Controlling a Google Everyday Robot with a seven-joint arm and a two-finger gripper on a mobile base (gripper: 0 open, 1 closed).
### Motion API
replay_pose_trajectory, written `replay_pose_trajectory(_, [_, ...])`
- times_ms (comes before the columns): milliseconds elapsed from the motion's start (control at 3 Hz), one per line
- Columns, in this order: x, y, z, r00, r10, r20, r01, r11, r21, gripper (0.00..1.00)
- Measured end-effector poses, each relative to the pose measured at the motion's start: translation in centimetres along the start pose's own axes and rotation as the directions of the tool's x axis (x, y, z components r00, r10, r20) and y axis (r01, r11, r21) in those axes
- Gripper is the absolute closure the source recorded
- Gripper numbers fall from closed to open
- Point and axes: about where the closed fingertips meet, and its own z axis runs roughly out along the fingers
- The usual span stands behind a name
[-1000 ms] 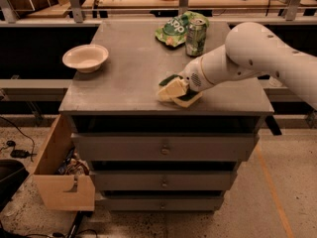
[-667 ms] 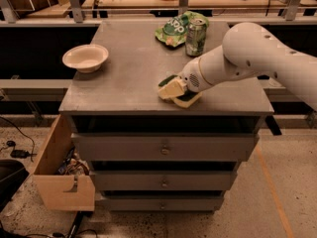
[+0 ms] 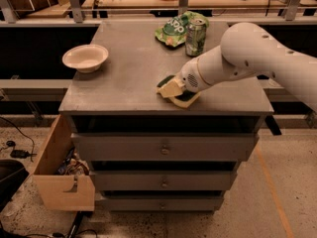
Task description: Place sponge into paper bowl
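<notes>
The sponge (image 3: 186, 99), dark green on top with a pale yellow body, lies near the front edge of the grey cabinet top (image 3: 129, 78), right of centre. My gripper (image 3: 172, 89) comes in from the right on the white arm, and its cream fingers (image 3: 170, 88) are closed over the sponge's left end. The sponge looks slightly tilted at the surface. The paper bowl (image 3: 85, 57), cream and empty, stands on the left side of the top, well to the left of the gripper.
A green-and-silver drink can (image 3: 195, 36) stands at the back right, just behind my arm, with a glossy green snack bag (image 3: 173, 29) beside it. Drawers sit below the top. An open cardboard box stands on the floor at lower left. Cluttered shelving runs behind.
Almost nothing: my gripper and the sponge stay at the same spot near the front edge.
</notes>
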Motion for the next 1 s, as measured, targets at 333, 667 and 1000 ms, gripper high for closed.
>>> replay_pose_trajectory(333, [0.0, 0.0, 0.0, 1.0, 0.0, 0.0, 0.0, 1.0, 0.0, 1.0])
replay_pose_trajectory(667, [-1.6, -0.6, -0.3, 1.0, -0.004, 0.004, 0.004, 0.9998, -0.017, 1.0])
replay_pose_trajectory(1000, [-4.6, -2.3, -0.6, 1.0, 0.009, 0.009, -0.009, 0.9994, -0.035, 1.0])
